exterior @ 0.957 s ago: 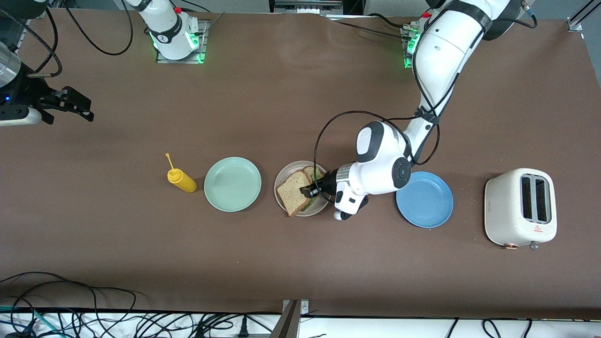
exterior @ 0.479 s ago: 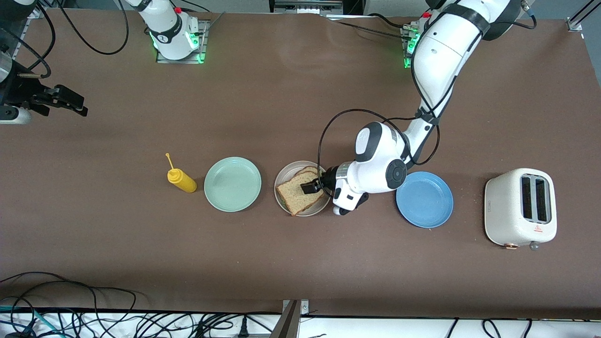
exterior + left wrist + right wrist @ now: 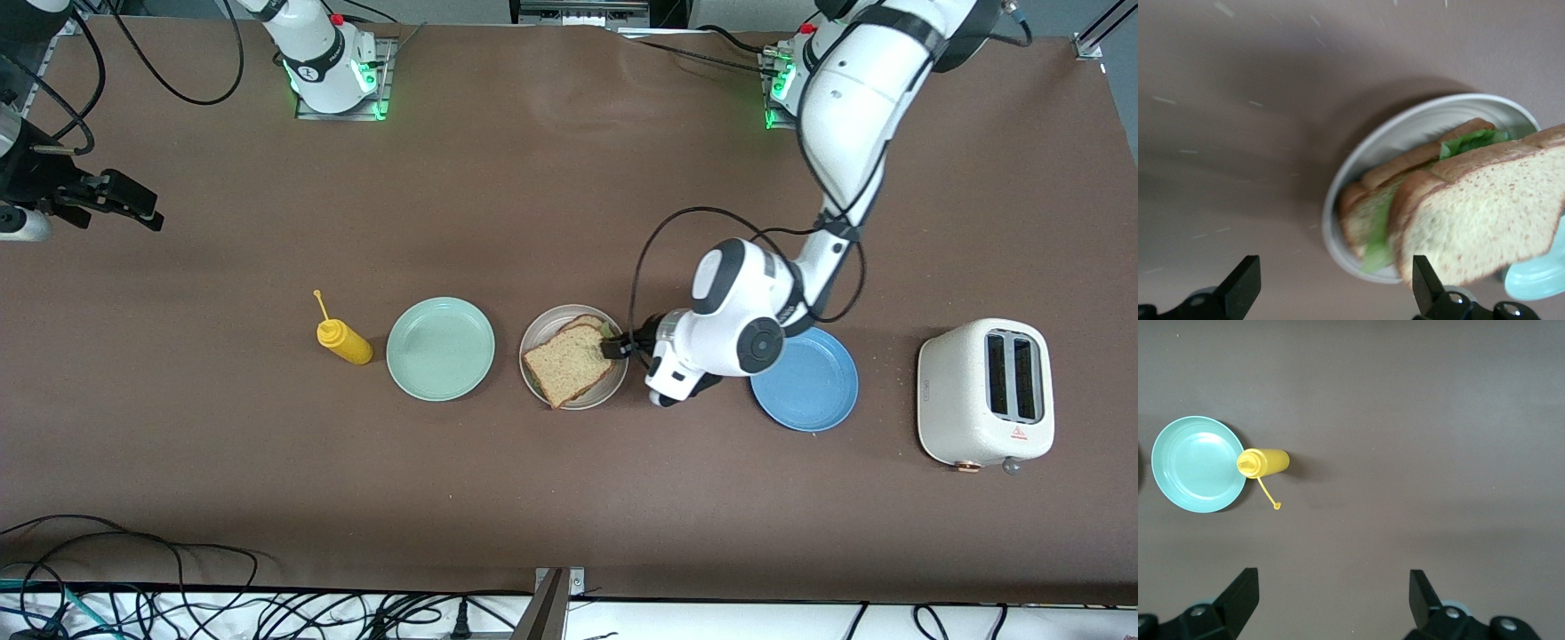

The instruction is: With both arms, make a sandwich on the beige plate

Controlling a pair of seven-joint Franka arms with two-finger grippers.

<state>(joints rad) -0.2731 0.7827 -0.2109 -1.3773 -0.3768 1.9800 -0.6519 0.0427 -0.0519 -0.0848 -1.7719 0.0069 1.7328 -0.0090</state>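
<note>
Waiting at the right arm's end of the bench (image 3: 533, 489), the right hand (image 3: 133, 204) is hanging in the air with its fingers (image 3: 1238, 597) spread and nothing between them; the arm above it is running out of the front view, so only part of it is showing. Next along the row, the yellow squeeze bottle (image 3: 345, 341) is lying tilted just beside the mint-green plate (image 3: 440, 348). After that, the beige plate (image 3: 533, 333) is sitting between the mint-green plate and the blue plate (image 3: 813, 391), and the sandwich (image 3: 567, 363) is resting on it: the top slice is covering most of the lower slice, and the lettuce leaf (image 3: 1468, 141) is peeking out only at the edges, seen clearly just in the left wrist view. The left hand (image 3: 615, 348) is hovering at the plate's rim on the side toward the blue plate, its fingers (image 3: 1241, 287) spread wide and pinching nothing. The left arm's wrist is hiding part of the blue plate. At the left arm's end, the white toaster (image 3: 985, 393) is standing well apart.
</note>
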